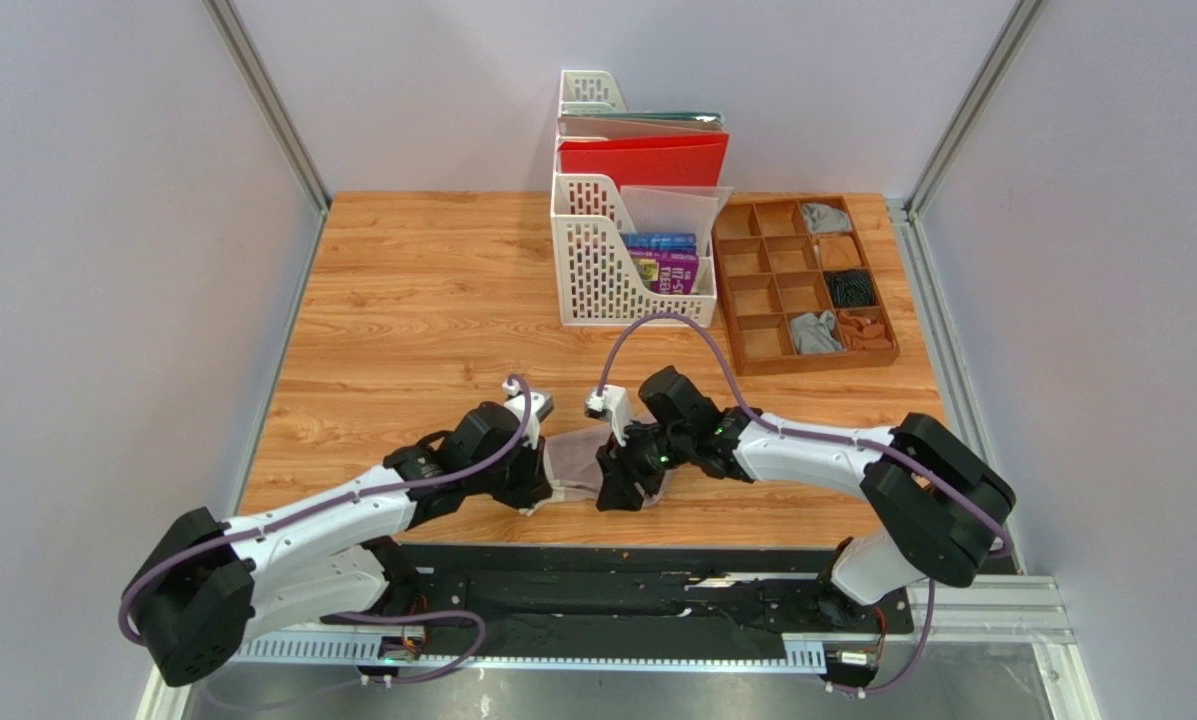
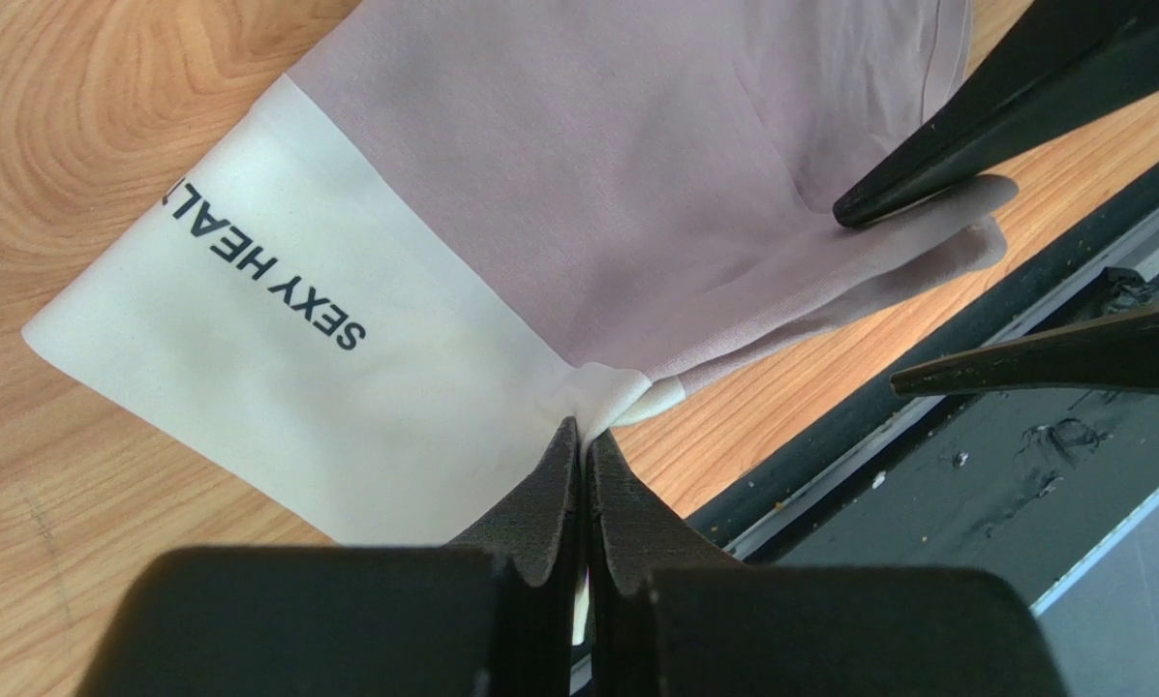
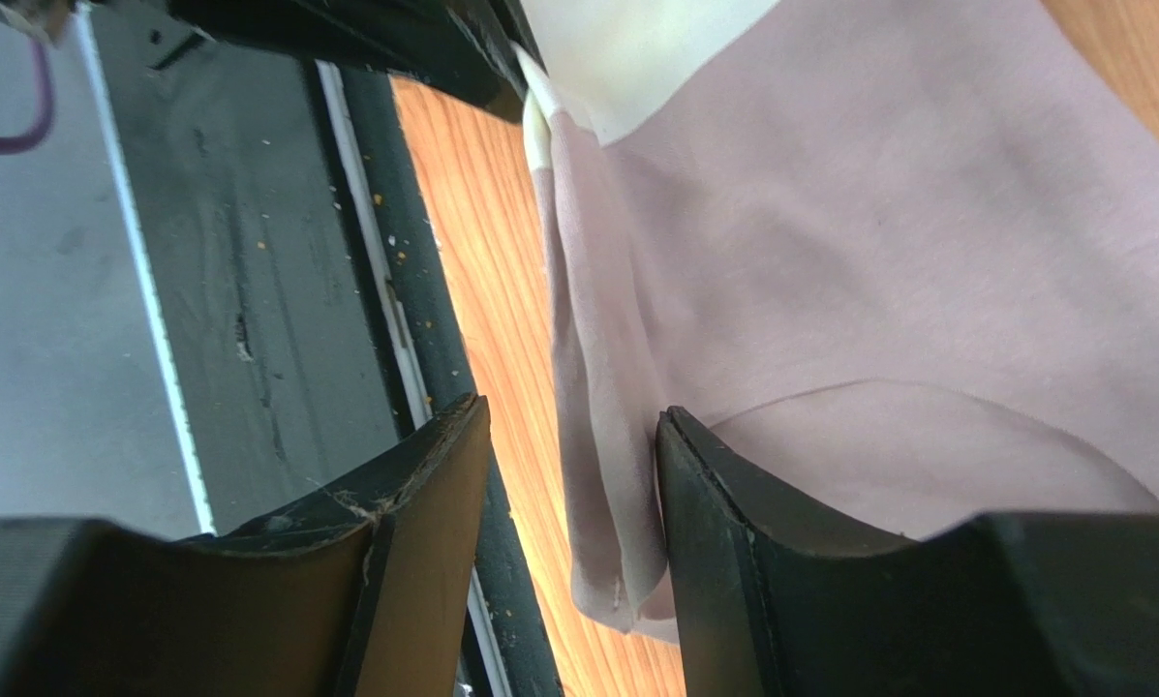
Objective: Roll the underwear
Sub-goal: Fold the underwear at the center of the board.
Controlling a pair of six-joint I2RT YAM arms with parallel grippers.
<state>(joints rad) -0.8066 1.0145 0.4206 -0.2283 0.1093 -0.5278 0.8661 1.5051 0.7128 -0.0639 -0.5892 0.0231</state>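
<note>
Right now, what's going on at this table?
Both arms are working the pinkish-beige underwear at the near edge of the table. The left hand is shut, pinching it where the cream band meets the pink cloth. The right hand is open, astride a folded side edge. The garment lies mostly flat, not yet rolled.

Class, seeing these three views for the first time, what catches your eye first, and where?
The pale pinkish underwear with its cream printed band lies near the front edge of the table, between the two arms. The left end effector is shut on a corner of that band, while the right end effector stands open astride the cloth's folded edge. Farther back, a red folder stands out in a white file rack.
</note>
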